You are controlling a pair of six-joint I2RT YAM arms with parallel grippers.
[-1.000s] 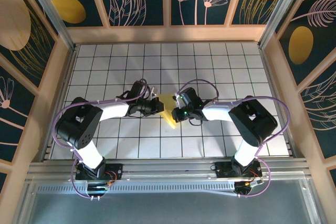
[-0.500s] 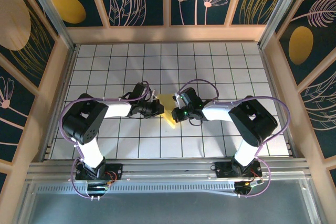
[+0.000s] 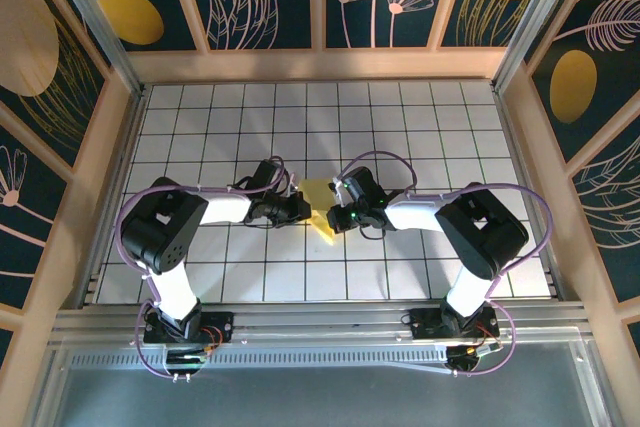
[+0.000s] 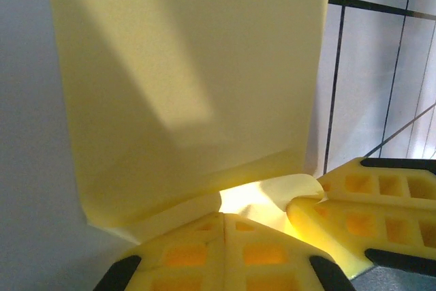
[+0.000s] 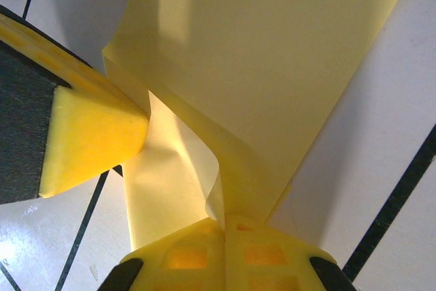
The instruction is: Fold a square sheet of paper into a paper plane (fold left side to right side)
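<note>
Left end effector (image 4: 225, 219): clenched on an edge of the square sheet of paper (image 4: 191, 66).
Right end effector (image 5: 225, 223): clenched on the same sheet, just beside the left one.
Sheet: folded over, at mid-tabletop (image 3: 420, 117).

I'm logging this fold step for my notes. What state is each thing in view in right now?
square sheet of paper: partly folded, layers overlapping, one loose flap curling, pinched from both sides.
left gripper: shut on the sheet's edge.
right gripper: shut on the sheet's folded layers.
</note>
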